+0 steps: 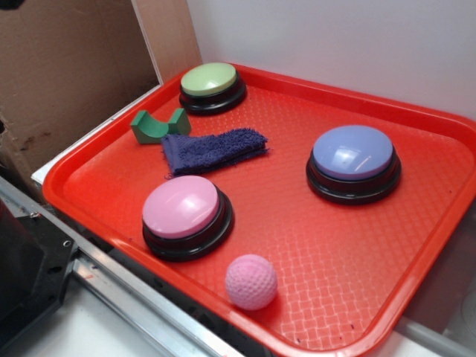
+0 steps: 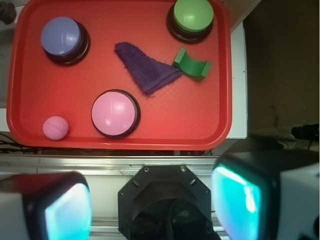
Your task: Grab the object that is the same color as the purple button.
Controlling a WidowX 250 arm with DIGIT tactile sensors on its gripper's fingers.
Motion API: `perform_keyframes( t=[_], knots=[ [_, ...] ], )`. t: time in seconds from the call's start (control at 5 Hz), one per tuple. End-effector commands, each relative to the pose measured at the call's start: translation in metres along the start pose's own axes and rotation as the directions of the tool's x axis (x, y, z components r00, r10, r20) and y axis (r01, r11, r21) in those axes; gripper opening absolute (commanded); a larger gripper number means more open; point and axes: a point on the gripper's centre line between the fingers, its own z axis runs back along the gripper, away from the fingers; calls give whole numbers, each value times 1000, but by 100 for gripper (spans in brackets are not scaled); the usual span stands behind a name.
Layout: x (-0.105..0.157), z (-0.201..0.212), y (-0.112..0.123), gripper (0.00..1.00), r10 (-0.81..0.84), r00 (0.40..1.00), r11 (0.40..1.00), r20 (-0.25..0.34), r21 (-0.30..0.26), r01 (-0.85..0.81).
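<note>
In the wrist view, the claw fills the bottom of the picture: two blurred fingers with glowing teal pads stand wide apart, with nothing between them. It hangs high above the near edge of a red tray, clear of everything on it. Between the fingers a black octagonal mount with screws shows, beside a silver metal rail that runs along the tray's near edge.

The tray is red plastic with a fine woven texture and a raised rim, and it rests on a white desk. Near its middle lies the rag, a folded dark purple-blue terry cloth, flat on the tray. Its one end lies just beside a green arch-shaped block.

Three round domed buttons on black bases sit around it. The purple button stands well apart from the rag, toward the tray's far side in the exterior view. A pink button sits near the rag, and a light green button occupies a corner beyond the block. A pink dimpled ball rests close to the pink button, near the rim.

Behind the tray are a plain white wall and brown cardboard. No writing is readable.
</note>
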Motion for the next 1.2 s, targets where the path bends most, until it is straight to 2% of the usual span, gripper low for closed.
perform_keyframes(
  t=[0.0, 0.4, 0.6, 0.8, 1.0],
  knots=[
    [0, 0, 0, 100, 0, 1000, 1000, 0, 0, 0],
    [12, -17, 15, 100, 268, 963, 963, 28, -27, -268],
    [31, -50, 34, 100, 499, 866, 866, 42, -38, -498],
    [45, -73, 47, 100, 697, 715, 717, 59, -36, -696],
    [60, -102, 54, 100, 834, 548, 552, 71, -62, -832]
  ],
)
